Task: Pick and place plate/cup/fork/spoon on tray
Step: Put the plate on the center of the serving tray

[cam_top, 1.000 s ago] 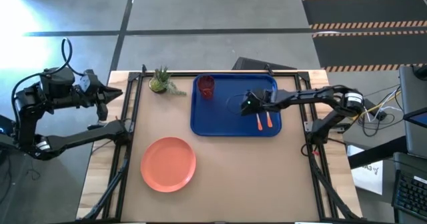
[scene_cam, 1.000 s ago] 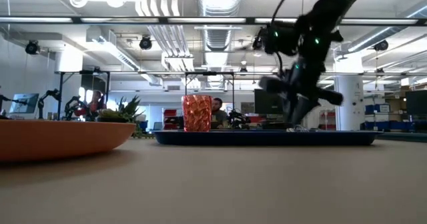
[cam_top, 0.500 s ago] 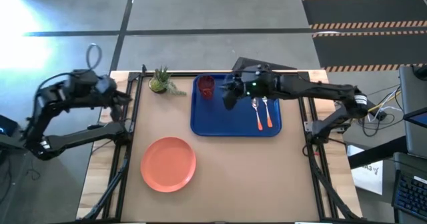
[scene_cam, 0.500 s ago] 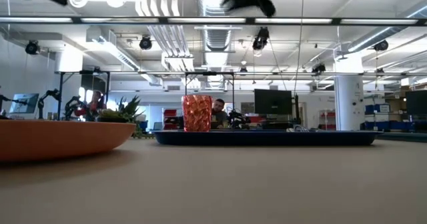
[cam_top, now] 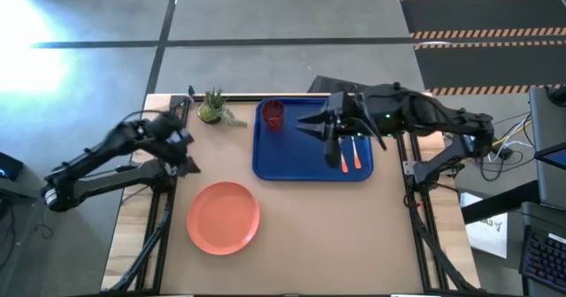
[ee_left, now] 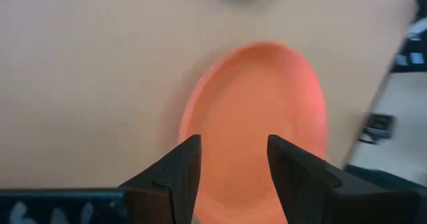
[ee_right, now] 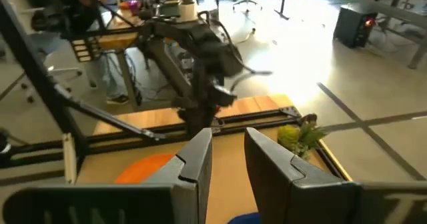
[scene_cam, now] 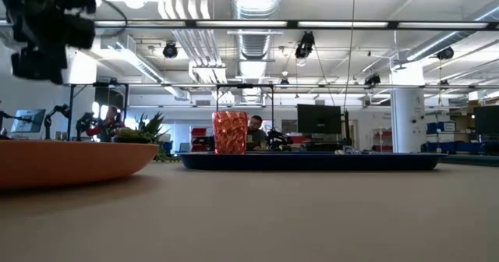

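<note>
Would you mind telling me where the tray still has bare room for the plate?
The tray is bare across its near-left half, below the cup and left of the fork and spoon. Its right side is crowded, with the right gripper above. The plate sits on the table.

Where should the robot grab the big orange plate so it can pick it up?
Probably at the rim. The plate lies flat on the table, right side up, so only its raised edge gives the fingers something to pinch. The left gripper is nearest and open, so coming down on the edge facing it looks best.
</note>
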